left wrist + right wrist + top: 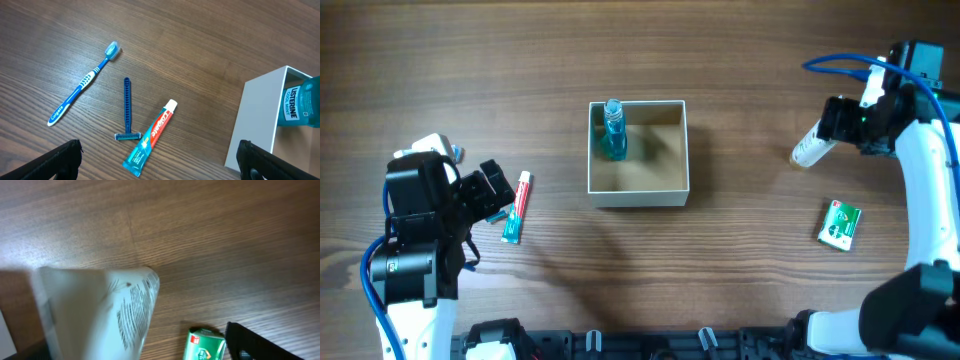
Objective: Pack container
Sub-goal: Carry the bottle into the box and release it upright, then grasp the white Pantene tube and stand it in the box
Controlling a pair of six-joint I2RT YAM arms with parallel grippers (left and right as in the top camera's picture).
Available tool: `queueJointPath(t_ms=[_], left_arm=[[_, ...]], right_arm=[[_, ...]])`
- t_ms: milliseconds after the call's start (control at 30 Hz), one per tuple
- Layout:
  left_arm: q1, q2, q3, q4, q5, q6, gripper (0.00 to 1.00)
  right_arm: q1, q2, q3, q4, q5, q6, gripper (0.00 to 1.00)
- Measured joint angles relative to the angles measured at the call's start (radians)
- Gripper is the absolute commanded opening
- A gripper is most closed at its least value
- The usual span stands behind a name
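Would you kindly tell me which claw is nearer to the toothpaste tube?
Left. The left claw hovers open above the toothpaste tube; the right claw, closing on a white bottle, is far off, beyond the container.

Left gripper point(496, 196) hovers on the left side, jaws spread wide. Right gripper point(834, 128), far right, is closing on a white tube point(809, 149).

The white tube point(100, 312) is blurred, its print unreadable; the bottom edge cuts off the green packet point(204, 343).
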Motion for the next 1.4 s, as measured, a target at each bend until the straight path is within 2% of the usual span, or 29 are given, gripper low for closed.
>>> queueJointPath(t_ms=[33, 100, 167, 267, 433, 500, 600, 667, 733, 833, 967, 1100, 1233, 1300, 1333, 1367, 1400], left_arm=[[0.0, 0.0, 0.0, 0.0, 0.0, 0.0, 1.0], [0.0, 0.0, 0.0, 0.0, 0.0, 0.0, 1.0], [0.0, 0.0, 0.0, 0.0, 0.0, 0.0, 1.0], [0.0, 0.0, 0.0, 0.0, 0.0, 0.0, 1.0], [0.0, 0.0, 0.0, 0.0, 0.0, 0.0, 1.0], [0.0, 0.0, 0.0, 0.0, 0.0, 0.0, 1.0], [0.0, 0.0, 0.0, 0.0, 0.0, 0.0, 1.0], [0.0, 0.0, 0.0, -0.002, 0.0, 0.0, 1.0], [0.0, 0.0, 0.0, -0.002, 0.0, 0.0, 1.0], [0.0, 0.0, 0.0, -0.002, 0.0, 0.0, 1.0], [0.0, 0.0, 0.0, -0.002, 0.0, 0.0, 1.0], [0.0, 0.0, 0.0, -0.003, 0.0, 0.0, 1.0], [0.0, 0.0, 0.0, -0.003, 0.0, 0.0, 1.0], [0.0, 0.0, 0.0, -0.003, 0.0, 0.0, 1.0], [0.0, 0.0, 0.0, -0.003, 0.0, 0.0, 1.0], [0.0, 0.0, 0.0, -0.003, 0.0, 0.0, 1.0], [0.0, 0.0, 0.0, -0.003, 0.0, 0.0, 1.0]], right_arm=[[0.0, 0.027, 0.0, 0.002, -0.014, -0.003, 0.62], [0.0, 0.064, 0.0, 0.001, -0.038, -0.01, 0.48], [0.001, 0.074, 0.0, 0.003, -0.06, -0.01, 0.25], [0.0, 0.072, 0.0, 0.005, -0.055, -0.012, 0.04], [0.012, 0.066, 0.0, -0.003, -0.04, -0.006, 0.04], [0.055, 0.052, 0.014, -0.07, -0.042, 0.011, 0.04], [0.208, 0.014, 0.201, -0.258, -0.037, 0.058, 0.04], [0.34, -0.006, 0.362, -0.319, -0.008, 0.097, 0.04], [0.496, -0.026, 0.493, -0.32, 0.039, 0.151, 0.04], [0.666, -0.032, 0.539, -0.238, 0.083, 0.196, 0.04], [0.792, 0.083, 0.547, -0.193, 0.166, 0.247, 0.04], [0.803, 0.293, 0.545, -0.172, 0.173, 0.289, 0.04], [0.803, 0.404, 0.544, -0.106, 0.172, 0.315, 0.04], [0.803, 0.426, 0.544, -0.08, 0.171, 0.319, 0.1], [0.803, 0.428, 0.544, -0.076, 0.171, 0.319, 0.22], [0.803, 0.429, 0.544, -0.074, 0.169, 0.319, 0.25], [0.803, 0.428, 0.544, -0.071, 0.166, 0.32, 0.32]])
